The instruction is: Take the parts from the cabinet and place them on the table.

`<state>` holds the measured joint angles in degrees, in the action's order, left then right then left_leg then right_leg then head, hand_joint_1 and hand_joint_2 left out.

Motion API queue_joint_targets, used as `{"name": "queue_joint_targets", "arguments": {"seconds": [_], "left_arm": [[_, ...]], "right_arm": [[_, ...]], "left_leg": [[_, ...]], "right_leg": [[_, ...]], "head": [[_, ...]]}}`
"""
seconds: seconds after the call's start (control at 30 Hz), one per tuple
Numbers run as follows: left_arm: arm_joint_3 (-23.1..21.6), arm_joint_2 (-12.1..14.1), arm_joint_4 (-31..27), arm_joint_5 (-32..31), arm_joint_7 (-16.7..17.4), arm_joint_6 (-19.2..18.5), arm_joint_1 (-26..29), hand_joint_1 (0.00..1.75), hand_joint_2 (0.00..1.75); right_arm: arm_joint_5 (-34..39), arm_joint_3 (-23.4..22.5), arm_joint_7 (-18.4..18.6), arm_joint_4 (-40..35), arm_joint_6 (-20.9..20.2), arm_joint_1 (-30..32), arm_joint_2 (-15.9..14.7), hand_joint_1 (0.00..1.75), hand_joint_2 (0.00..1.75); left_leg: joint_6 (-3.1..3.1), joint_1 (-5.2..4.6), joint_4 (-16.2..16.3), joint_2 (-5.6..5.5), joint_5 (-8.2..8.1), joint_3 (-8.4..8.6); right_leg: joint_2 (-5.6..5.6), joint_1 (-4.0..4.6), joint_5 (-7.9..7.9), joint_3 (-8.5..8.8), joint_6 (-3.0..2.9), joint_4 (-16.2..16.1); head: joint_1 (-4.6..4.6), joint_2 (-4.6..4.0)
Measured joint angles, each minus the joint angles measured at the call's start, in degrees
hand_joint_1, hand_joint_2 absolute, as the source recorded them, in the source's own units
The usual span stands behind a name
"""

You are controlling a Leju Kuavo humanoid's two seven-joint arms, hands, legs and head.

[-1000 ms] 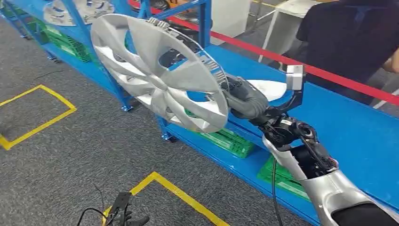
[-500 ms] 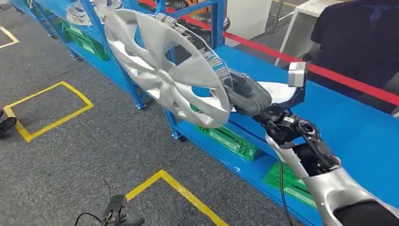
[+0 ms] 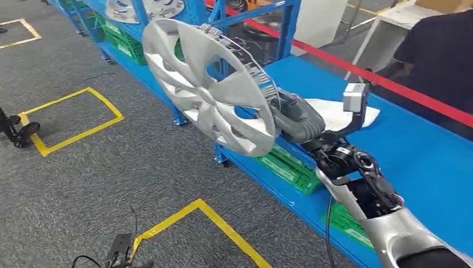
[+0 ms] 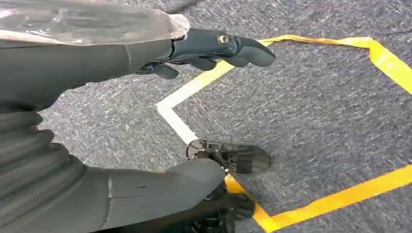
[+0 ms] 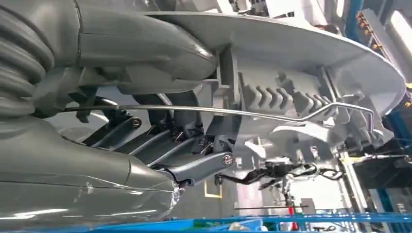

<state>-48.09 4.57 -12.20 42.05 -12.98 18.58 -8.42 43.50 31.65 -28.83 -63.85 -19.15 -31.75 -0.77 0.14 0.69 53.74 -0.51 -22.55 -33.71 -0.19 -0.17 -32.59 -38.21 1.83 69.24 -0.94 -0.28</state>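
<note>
A silver hubcap (image 3: 209,86) stands almost on edge in the air, over the floor in front of the blue table (image 3: 424,151). My right hand (image 3: 295,117) grips its rim from behind. In the right wrist view, the thumb lies over the inner face and the dark fingers (image 5: 194,167) hook under the clip ring of the hubcap (image 5: 301,53). My left hand (image 4: 97,63) hangs over the grey carpet with thumb and fingers apart, holding nothing.
The blue cabinet rack (image 3: 223,17) at the back holds more hubcaps (image 3: 145,8). Green crates (image 3: 287,164) sit on the low shelf. A white sheet (image 3: 334,111) lies on the table. A person in dark clothes (image 3: 440,61) stands behind a red barrier (image 3: 390,86). Yellow floor tape (image 3: 72,120).
The whole picture has slid right, so the camera has turned. The hubcap stays in my right hand, held the same way beside the table.
</note>
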Motion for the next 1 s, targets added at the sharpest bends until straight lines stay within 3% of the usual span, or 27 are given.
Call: {"name": "queue_joint_targets", "arguments": {"seconds": [0.03,0.07,0.1,0.17,0.2,0.23,0.3,0.37,0.4,0.43,0.5,0.53,0.57,0.6,0.67,0.7,0.73,0.77,0.83,0.87,0.9,0.93,1.0], "left_arm": [[0.0,0.07,0.0,-0.22,0.04,-0.26,-0.05,0.0,1.75],[0.0,0.07,0.0,-0.59,0.15,-0.57,-0.12,0.0,1.75],[0.0,0.07,0.0,-0.65,0.28,-0.63,-0.25,0.0,1.75],[0.0,0.02,0.0,-0.78,0.46,-0.65,-0.6,0.0,1.75],[0.0,0.02,0.0,-0.85,0.46,-0.65,-0.74,0.0,1.75],[0.0,0.07,0.0,-0.94,0.46,-0.68,-0.86,0.0,1.75],[-0.02,0.11,0.0,-1.05,0.48,-1.07,-1.04,0.0,1.75],[-0.02,0.09,0.0,-0.63,0.04,-1.14,-1.2,0.0,1.75],[-0.02,0.04,0.0,-0.48,-0.04,-1.14,-1.35,0.0,1.75],[-0.02,-0.11,0.0,-0.48,-0.07,-1.14,-1.66,0.0,1.75],[-0.02,-0.26,0.0,-0.46,-0.07,-1.07,-2.03,0.0,1.75],[-0.02,-0.33,0.0,-0.39,-0.07,-0.98,-1.99,0.0,1.75],[-0.02,-0.42,0.0,-0.24,0.04,-0.77,-1.78,0.0,1.75],[-0.02,-0.48,0.0,-0.02,0.09,-0.48,-1.48,0.0,1.75],[-0.02,-0.52,0.0,0.13,0.09,-0.33,-1.17,0.0,1.75],[-0.02,-0.53,0.0,0.15,0.09,-0.24,-1.18,0.0,1.75],[-0.02,-0.55,0.0,0.15,0.09,-0.15,-1.34,0.0,1.75],[-0.02,-0.59,-0.02,0.15,0.09,-0.15,-1.33,0.0,1.75],[-0.02,-0.61,0.0,0.2,0.11,-0.13,-1.14,0.0,1.75],[-0.02,-0.59,0.0,0.2,0.13,-0.13,-1.03,0.0,1.75],[-0.02,-0.68,0.0,0.2,0.22,-0.13,-0.93,0.0,1.75],[-0.02,-0.63,0.0,0.2,0.22,-0.09,-0.98,0.0,1.75],[-0.02,-0.66,0.0,0.2,0.22,-0.04,-1.02,0.0,1.75]], "right_arm": [[0.02,-0.22,-0.09,-0.24,0.07,0.57,-0.24,1.75,1.75],[0.0,-0.35,-0.15,-0.48,0.17,1.14,-0.5,1.75,1.75],[0.0,-0.46,-0.15,-0.7,0.31,1.5,-0.7,1.75,1.75],[-0.15,-0.76,-0.15,-1.24,0.55,1.77,-1.0,1.75,1.75],[-0.15,-0.89,-0.17,-1.53,0.55,1.76,-1.11,1.75,1.75],[-0.13,-0.96,-0.3,-1.7,0.55,1.75,-1.2,1.75,1.75],[0.15,-1.16,-0.72,-2.25,0.22,1.94,-1.29,1.75,1.75],[0.31,-1.29,-0.85,-2.54,-0.61,1.93,-1.29,1.75,1.75],[0.39,-1.29,-0.85,-2.75,-0.83,1.95,-1.29,1.75,1.75],[0.77,-1.35,-1.01,-2.84,-1.27,1.94,-1.29,1.75,1.75],[1.6,-1.7,-1.09,-2.93,-2.21,1.94,-1.29,1.75,1.75],[1.88,-1.77,-1.09,-2.93,-2.49,1.95,-1.29,1.75,1.75],[1.97,-1.75,-0.98,-2.93,-2.67,1.99,-1.29,1.75,1.75],[1.97,-1.75,-0.85,-2.95,-2.73,2.02,-1.29,1.75,1.75],[1.97,-1.77,-0.57,-3.28,-2.58,2.01,-1.29,1.75,1.75],[1.95,-1.77,-0.44,-3.56,-2.47,2.0,-1.29,1.75,1.75],[1.95,-1.79,-0.39,-3.85,-2.45,2.01,-1.29,1.75,1.75],[1.95,-1.84,-0.35,-3.95,-2.41,1.95,-1.31,1.75,1.75],[1.95,-1.84,-0.28,-4.2,-2.38,2.03,-1.31,1.75,1.75],[1.95,-1.86,-0.22,-4.33,-2.36,2.01,-1.29,1.75,1.75],[1.95,-1.92,-0.17,-4.48,-2.34,2.04,-1.33,1.75,1.75],[1.95,-1.9,-0.11,-4.52,-2.36,2.03,-1.33,1.75,1.75],[1.94,-1.94,-0.13,-4.63,-2.36,2.06,-1.44,1.75,1.75]], "left_leg": [[0.01,0.0,0.03,-0.31,-0.01,0.0],[0.03,0.03,0.08,-0.82,-0.03,0.03],[0.03,0.09,0.15,-1.2,-0.05,0.09],[-0.18,0.21,0.44,-2.09,-0.2,0.18],[-0.41,0.26,0.68,-2.36,-0.35,0.17],[-0.71,-0.06,0.99,-2.6,-0.49,-0.09],[-1.2,0.1,0.97,-2.9,-0.23,-0.29],[-1.96,0.19,0.65,-3.27,-0.05,-0.27],[-2.09,0.34,1.4,-2.5,-0.71,-0.57],[-2.27,0.19,4.43,-1.16,-2.71,-1.91],[-2.6,0.28,14.23,-0.36,-7.26,-6.48],[-2.69,0.26,18.41,-0.25,-8.71,-8.45],[-2.73,0.25,20.51,-0.2,-8.97,-9.48],[-2.61,0.24,19.1,-0.14,-7.74,-8.87],[-2.12,0.19,9.36,0.42,-3.15,-3.94],[-1.81,0.06,3.9,1.66,-1.16,-0.99],[-1.61,-0.6,0.58,3.3,-1.16,0.42],[-1.27,-0.59,0.61,2.31,-0.72,0.35],[-1.09,-0.77,0.7,1.49,-0.78,0.16],[-0.7,-0.6,0.41,1.07,-0.57,0.23],[-0.34,-0.18,-0.01,0.76,-0.32,0.58],[0.04,-0.18,-0.01,0.4,-0.31,0.57],[0.42,-0.21,-0.01,-0.18,-0.28,0.54]], "right_leg": [[0.03,-0.01,-1.24,-1.9,0.09,3.9],[0.03,-0.04,-1.01,-2.75,0.16,5.32],[0.03,-0.1,0.68,-2.0,0.15,3.35],[0.37,-0.36,6.13,2.68,0.09,-6.68],[1.32,-0.57,8.3,5.11,0.06,-11.82],[2.38,-0.5,7.54,5.89,-0.01,-13.47],[1.86,-0.33,7.87,5.63,-0.52,-13.44],[1.43,-0.27,8.22,5.78,-1.39,-13.81],[1.01,-0.53,8.44,6.04,-1.73,-14.19],[0.83,-0.53,8.54,6.05,-2.03,-14.3],[0.08,-0.38,8.53,5.98,-2.32,-14.3],[-0.32,-0.3,8.49,5.97,-2.38,-14.3],[-0.69,-0.24,8.45,5.97,-2.44,-14.3],[-0.99,-0.21,8.44,6.0,-2.42,-14.29],[-1.57,-0.17,8.38,6.07,-2.33,-14.28],[-1.93,-0.16,8.29,6.16,-2.19,-14.28],[-2.23,0.33,8.12,6.1,-1.88,-14.16],[-2.48,0.3,8.17,6.03,-1.59,-14.18],[-3.19,0.18,8.07,6.27,-1.13,-14.33],[-3.55,0.3,7.95,6.44,-0.78,-14.38],[-2.58,-0.07,7.23,6.2,-0.37,-13.67],[-1.12,-0.08,5.37,5.23,-0.27,-11.17],[-0.02,-0.13,0.47,0.88,0.0,-1.38]], "head": [[0.09,0.0],[0.17,0.0],[0.31,0.0],[0.59,0.0],[0.66,0.0],[0.72,0.0],[0.41,0.0],[0.55,0.0],[0.5,0.0],[0.06,0.0],[-0.7,0.0],[-0.74,0.0],[-0.85,0.0],[-1.03,0.0],[-1.33,0.0],[-1.48,0.0],[-1.68,0.0],[-1.4,0.0],[-1.27,0.0],[-1.14,0.0],[-0.96,0.0],[-0.81,0.0],[-0.15,0.0]]}}
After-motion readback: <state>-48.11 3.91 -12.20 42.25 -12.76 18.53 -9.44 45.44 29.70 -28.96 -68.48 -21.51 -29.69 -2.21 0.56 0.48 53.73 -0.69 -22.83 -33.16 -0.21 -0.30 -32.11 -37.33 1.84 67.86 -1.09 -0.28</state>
